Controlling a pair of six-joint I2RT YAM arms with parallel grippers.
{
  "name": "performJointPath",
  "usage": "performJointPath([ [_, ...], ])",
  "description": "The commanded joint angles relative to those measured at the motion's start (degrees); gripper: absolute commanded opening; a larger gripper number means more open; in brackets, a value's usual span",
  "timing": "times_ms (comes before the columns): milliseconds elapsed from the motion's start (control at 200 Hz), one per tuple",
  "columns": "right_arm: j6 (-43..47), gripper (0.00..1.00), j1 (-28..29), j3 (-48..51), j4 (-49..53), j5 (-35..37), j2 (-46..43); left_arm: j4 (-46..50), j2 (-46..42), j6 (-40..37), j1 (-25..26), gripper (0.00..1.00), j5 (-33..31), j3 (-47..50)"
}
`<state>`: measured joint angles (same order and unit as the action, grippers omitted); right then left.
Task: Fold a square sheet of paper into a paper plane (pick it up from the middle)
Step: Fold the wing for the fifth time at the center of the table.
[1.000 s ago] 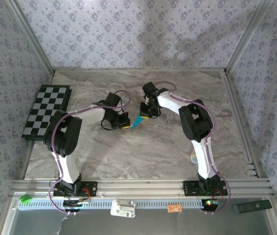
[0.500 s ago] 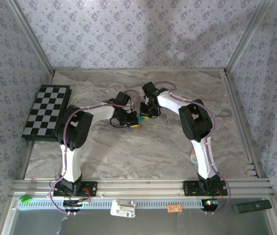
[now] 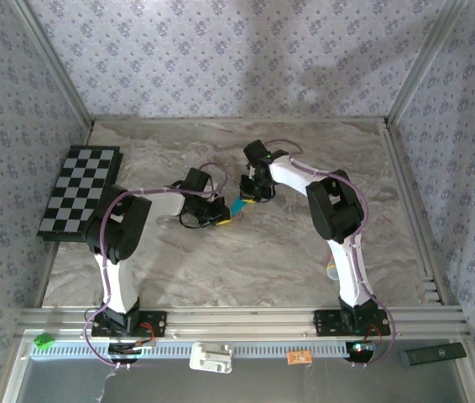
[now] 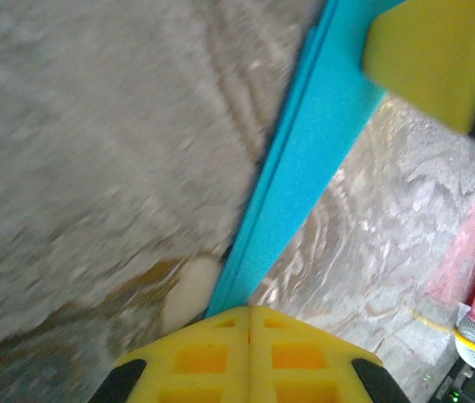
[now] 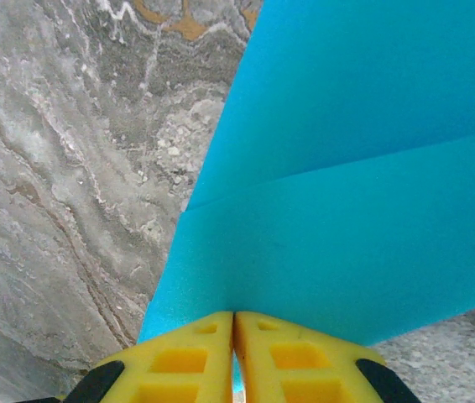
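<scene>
Top external view: the folded teal paper (image 3: 237,205) is held mid-worktop (image 3: 246,269) between the two arms' tips. It is well apart from every edge and from the checkered board (image 3: 82,191) at the left rim. The right jaws are clamped on it, the sheet fanning out from their seam. The left jaws are pressed together, and the paper's narrow creased edge runs to their tips; whether they pinch it I cannot tell. Since half a second ago the left arm (image 3: 158,200) has drawn back leftward, while the right arm (image 3: 292,176) has stayed put.

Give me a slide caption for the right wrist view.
Right gripper shut on the folded teal paper, its creased layers spreading out against the marble table.
</scene>
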<state>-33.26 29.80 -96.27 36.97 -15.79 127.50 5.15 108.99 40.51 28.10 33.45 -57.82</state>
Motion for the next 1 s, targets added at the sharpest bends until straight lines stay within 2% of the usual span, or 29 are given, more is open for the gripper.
performJointPath([
  [0, 0.1, 0.13, -0.8, 2.4, 8.0, 6.7, 5.3, 2.5, -1.5, 2.0, -1.7, 0.00, 1.0, 4.4],
  [155, 0.1, 0.13, -0.4, 2.6, 7.7, 5.8, 5.0, 3.5, -7.0, 1.7, -3.7, 0.00, 1.0, 5.4],
  [340, -3.5, 0.13, 1.1, 4.5, 5.6, 2.8, 1.3, 1.5, -10.3, 4.9, -3.4, 0.01, -0.2, 3.2],
  [460, -7.5, 0.13, 2.4, 5.4, 3.3, 1.4, -1.5, -2.9, -8.4, 8.6, -1.9, 0.00, -0.6, 2.2],
  [620, -10.6, 0.13, 3.0, 6.4, 0.1, -1.0, -3.4, -3.6, -3.8, 10.1, 0.4, 0.00, -1.8, -0.7],
  [995, -9.3, 0.13, 2.6, 6.5, -0.8, -3.5, -4.3, -5.6, 2.4, 11.7, 1.2, 0.00, -1.5, -4.4],
])
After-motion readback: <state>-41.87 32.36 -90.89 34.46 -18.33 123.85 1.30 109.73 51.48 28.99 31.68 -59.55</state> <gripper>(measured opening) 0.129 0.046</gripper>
